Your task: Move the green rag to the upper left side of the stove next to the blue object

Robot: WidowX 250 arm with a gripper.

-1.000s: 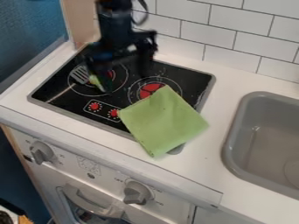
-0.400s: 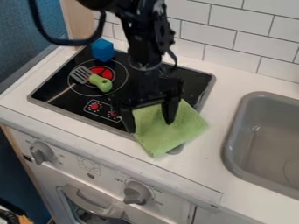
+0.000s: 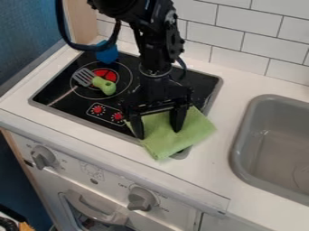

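Observation:
The black gripper (image 3: 159, 134) stands over the green rag, its two fingers apart and their tips down at the cloth. The green rag (image 3: 196, 130) lies across the stove's front right corner and partly on the white counter, with a slight rumple around the fingers. At the upper left of the black stove (image 3: 54, 92) sits the blue object (image 3: 107, 54), partly behind the arm's cable.
A spatula with a green handle (image 3: 104, 85) lies on the left burner, just in front of the blue object. The grey sink (image 3: 240, 135) is set in the counter at the right. A tiled wall (image 3: 241, 40) runs behind.
From over the stove's upper left, the gripper has moved right and toward the front, down to the rag. The rag has rumpled slightly, and the blue object has come into view.

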